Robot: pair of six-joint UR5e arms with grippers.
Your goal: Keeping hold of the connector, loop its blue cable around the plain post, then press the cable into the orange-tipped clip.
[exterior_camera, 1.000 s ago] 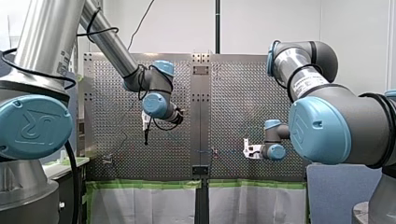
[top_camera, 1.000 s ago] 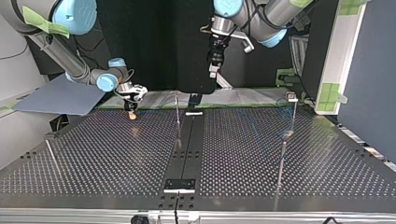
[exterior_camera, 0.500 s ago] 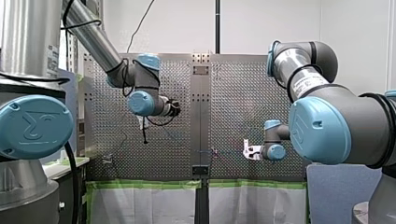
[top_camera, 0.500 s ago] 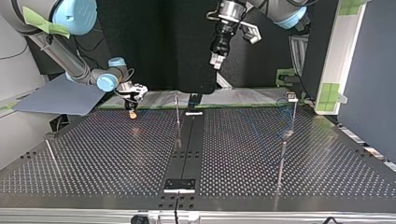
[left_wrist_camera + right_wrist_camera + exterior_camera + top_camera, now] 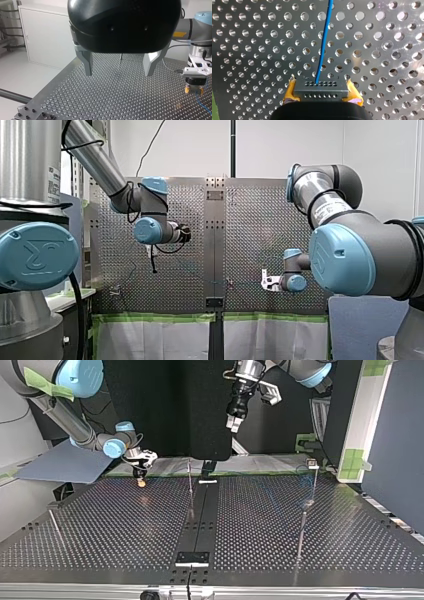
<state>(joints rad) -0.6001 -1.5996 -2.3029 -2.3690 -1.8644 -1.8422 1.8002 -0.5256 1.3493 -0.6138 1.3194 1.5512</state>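
Note:
My right gripper (image 5: 319,93) is shut on a grey connector (image 5: 320,87), held between its yellow pads (image 5: 290,93). A blue cable (image 5: 323,45) leaves the connector and runs ahead just over the perforated plate. In the top view this gripper (image 5: 141,479) sits low at the plate's far edge, left of a thin upright post (image 5: 190,480). In the front view the right gripper (image 5: 264,281) is right of that post (image 5: 229,281), with the cable (image 5: 216,282) stretching past it. My left gripper (image 5: 119,68) is open and empty, high above the plate (image 5: 233,422).
A small fixture (image 5: 312,464) on a thin post stands at the top view's far right, with another post (image 5: 302,532) nearer the camera. A slanted rod (image 5: 55,527) stands at the left. A dark centre strip (image 5: 202,515) divides the perforated table.
My left arm has risen and swung toward the front view's left, away from the plate, its gripper still open. My right arm and the connector have not moved.

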